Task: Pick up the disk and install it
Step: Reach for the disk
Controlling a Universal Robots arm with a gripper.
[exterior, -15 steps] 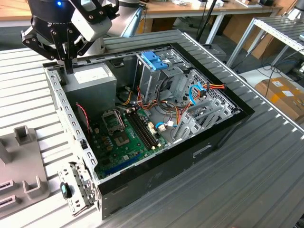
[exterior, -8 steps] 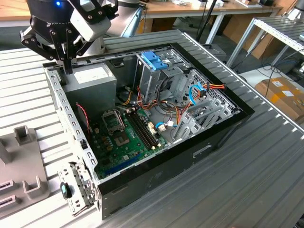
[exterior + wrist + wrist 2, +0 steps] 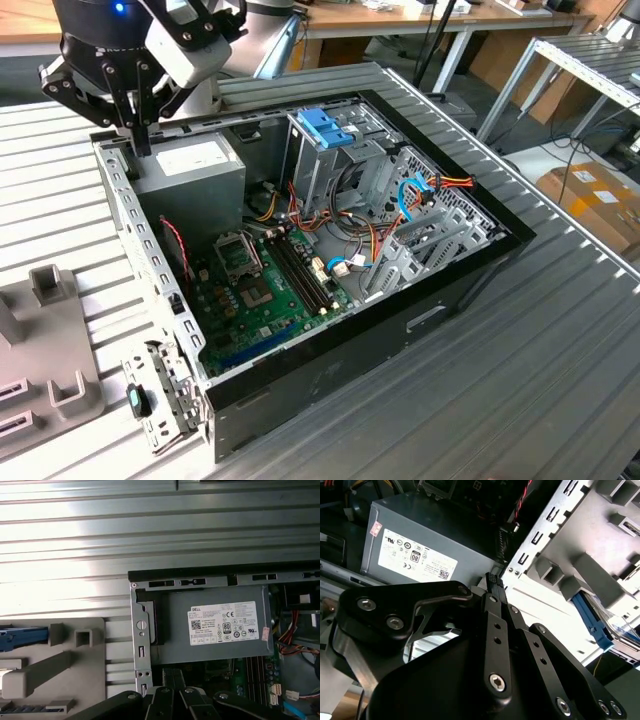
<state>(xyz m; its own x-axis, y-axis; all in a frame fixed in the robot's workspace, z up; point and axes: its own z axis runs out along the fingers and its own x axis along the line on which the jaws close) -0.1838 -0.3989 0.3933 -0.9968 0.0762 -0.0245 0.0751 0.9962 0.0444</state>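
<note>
The gripper (image 3: 141,146) hangs over the far corner of the open computer case (image 3: 430,318) on the exterior view's left, pointing straight down at the case's metal rim. In the second wrist view its two black fingers (image 3: 493,587) are pressed together right to the tips, with nothing between them, so the pincer is closed and empty. Just beside it, inside the case, sits the grey power supply (image 3: 196,168) with its white label facing up. Towards the near side lies the green motherboard (image 3: 262,292), and on the exterior view's right stands the drive cage with a blue latch (image 3: 325,128) on top and a tangle of blue, red and orange cables.

And the disk (image 3: 22,636)? It is out on the ribbed metal table (image 3: 560,380), well apart from the gripper, resting in the grey holder block (image 3: 40,352) that lies beside the case on the exterior view's left. In the first wrist view only its blue edge shows, at the holder's far end from the case. In the second wrist view a blue strip (image 3: 592,621) on that same holder looks like the same piece, though I can't be sure of it
</note>
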